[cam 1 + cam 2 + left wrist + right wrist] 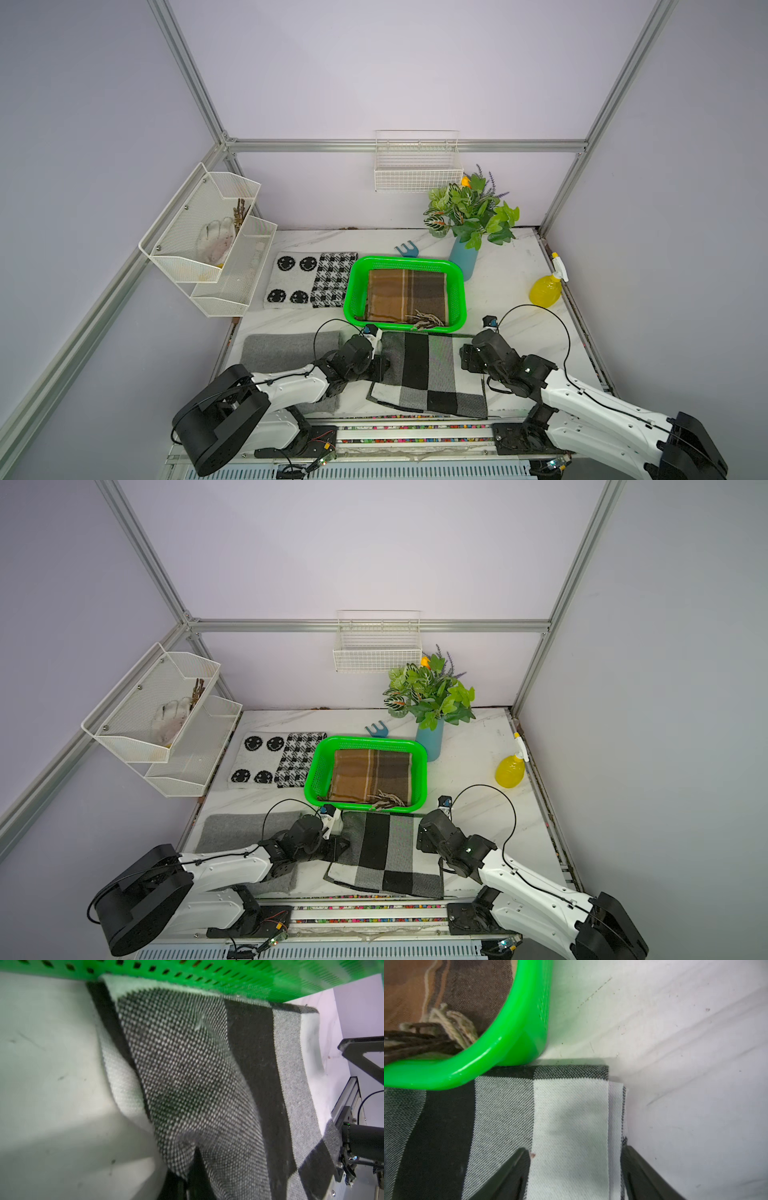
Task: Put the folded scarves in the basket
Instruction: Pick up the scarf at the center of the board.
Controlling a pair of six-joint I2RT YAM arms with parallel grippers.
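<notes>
The step in hand looks like a two-sided pickup of the checked scarf (428, 374). It should go best if the right gripper (575, 1167) closes low over every folded layer at the 3 o'clock edge before either arm rises. Both arms should then lift level and together, high enough to clear the near rim of the basket (407, 262), so the fold does not spill open. The left gripper (380, 365) is clamped shut on the scarf's 9 o'clock edge, where cloth bunches up into it in the left wrist view. The right one stands open, jaws straddling the white band at the edge and gripping nothing. The scarf is a black, grey and white woven check. It lies folded flat on the table (498, 282) at 6 o'clock of the basket, its far edge against the basket's near wall. A brown plaid scarf (407, 295) lies inside the basket.
</notes>
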